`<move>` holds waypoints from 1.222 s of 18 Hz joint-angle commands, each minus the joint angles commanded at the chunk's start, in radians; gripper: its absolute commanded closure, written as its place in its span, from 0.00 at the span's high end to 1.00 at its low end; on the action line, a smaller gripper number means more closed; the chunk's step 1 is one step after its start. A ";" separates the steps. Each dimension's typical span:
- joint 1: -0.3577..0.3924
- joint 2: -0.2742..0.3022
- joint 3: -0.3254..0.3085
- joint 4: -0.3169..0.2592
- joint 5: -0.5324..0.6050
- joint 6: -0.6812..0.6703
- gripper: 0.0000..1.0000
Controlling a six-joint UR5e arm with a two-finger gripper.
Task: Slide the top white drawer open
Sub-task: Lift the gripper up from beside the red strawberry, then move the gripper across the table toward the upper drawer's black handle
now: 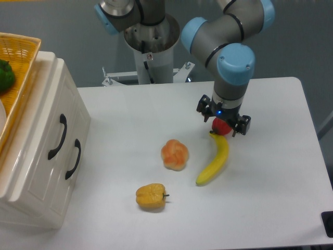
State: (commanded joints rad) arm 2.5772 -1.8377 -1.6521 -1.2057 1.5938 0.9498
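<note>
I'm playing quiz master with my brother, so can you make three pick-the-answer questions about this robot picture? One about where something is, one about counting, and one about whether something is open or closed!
1. Where is the banana?
A. in the yellow basket
B. on the white table, right of the orange-brown bread roll
C. inside a drawer

2. How many black handles are on the white cabinet?
A. one
B. two
C. four

3. How is the top white drawer?
A. closed
B. pulled halfway out
C. taken out and lying on the table

Answers:
1. B: the banana lies on the table, to the right of the orange-brown bread roll.
2. B: one handle sits on the top white drawer and a second handle on the drawer front beside it.
3. A: its front sits level with the cabinet, and the gripper is far away, over the red fruit.
</note>
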 joint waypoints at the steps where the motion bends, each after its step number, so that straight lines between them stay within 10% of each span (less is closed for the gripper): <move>1: -0.011 0.000 0.000 -0.002 0.000 -0.011 1.00; 22: -0.291 0.003 0.074 -0.023 -0.081 -0.591 1.00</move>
State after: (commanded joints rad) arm 2.2857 -1.8347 -1.5785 -1.2287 1.5125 0.3591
